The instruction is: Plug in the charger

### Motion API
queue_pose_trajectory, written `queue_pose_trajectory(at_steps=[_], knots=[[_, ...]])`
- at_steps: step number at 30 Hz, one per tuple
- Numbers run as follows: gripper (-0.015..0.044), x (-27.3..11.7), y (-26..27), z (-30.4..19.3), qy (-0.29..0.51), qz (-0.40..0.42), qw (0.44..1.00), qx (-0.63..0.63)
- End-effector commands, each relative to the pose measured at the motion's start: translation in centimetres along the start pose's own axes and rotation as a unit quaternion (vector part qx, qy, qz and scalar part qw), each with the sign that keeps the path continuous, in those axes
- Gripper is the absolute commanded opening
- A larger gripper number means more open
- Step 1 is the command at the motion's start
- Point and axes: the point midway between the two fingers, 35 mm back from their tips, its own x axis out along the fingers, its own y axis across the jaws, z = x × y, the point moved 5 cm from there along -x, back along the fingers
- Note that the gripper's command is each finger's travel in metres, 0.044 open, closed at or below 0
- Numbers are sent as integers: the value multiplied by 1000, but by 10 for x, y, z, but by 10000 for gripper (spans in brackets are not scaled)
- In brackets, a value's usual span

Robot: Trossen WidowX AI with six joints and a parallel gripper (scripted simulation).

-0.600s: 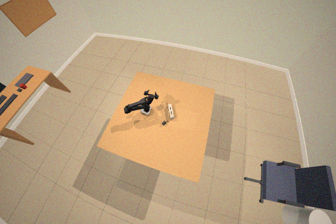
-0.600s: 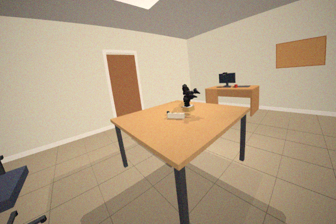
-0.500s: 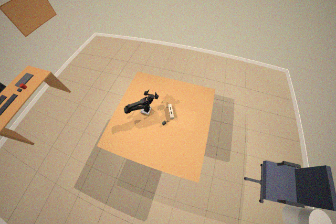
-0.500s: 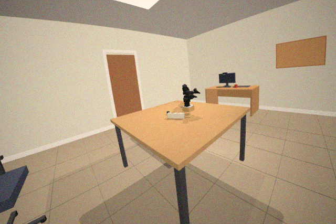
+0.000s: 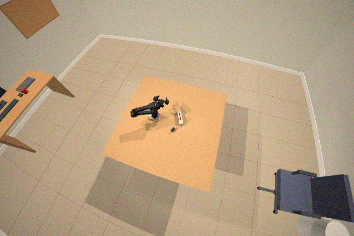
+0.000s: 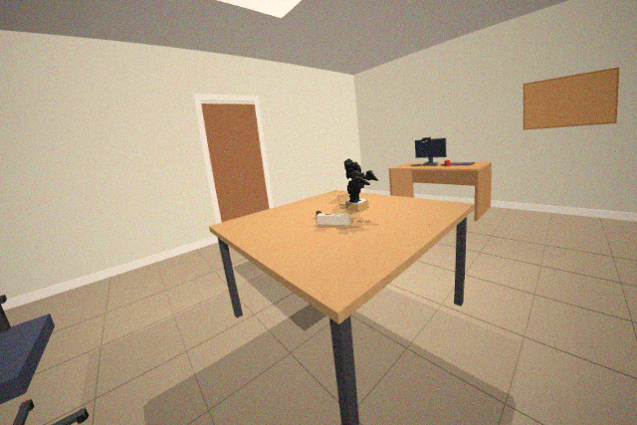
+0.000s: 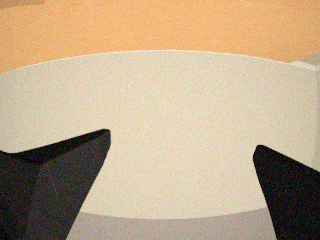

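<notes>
The charger [image 5: 172, 129] [image 6: 318, 213] is a small dark block on the table. It lies just off one end of the power strip, apart from it. The power strip [image 5: 181, 122] [image 6: 332, 219] is a white bar on the table with dark outlet marks on top. The charger's prongs and the outlet shutters are too small to make out. My gripper [image 5: 161, 99] [image 6: 374, 175] [image 7: 186, 146] is open and empty, raised above the table near the arm's base, away from both things. Neither the charger nor the strip shows in the wrist view.
The arm's base [image 5: 154, 117] [image 6: 356, 204] stands on the wooden table [image 5: 182, 156] [image 6: 359, 256]. The arm's shadows fall around the strip. A blue chair [image 5: 294, 190] stands beyond the table. A desk [image 6: 442, 169] with a monitor [image 6: 431, 147] stands by the wall.
</notes>
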Motion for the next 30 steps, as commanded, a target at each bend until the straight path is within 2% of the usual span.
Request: queue_pose_trajectory(at_steps=[1, 30], knots=[[440, -1, 8, -3, -14, 23, 999, -42], [440, -15, 61, -5, -146, 107, 938, -295]])
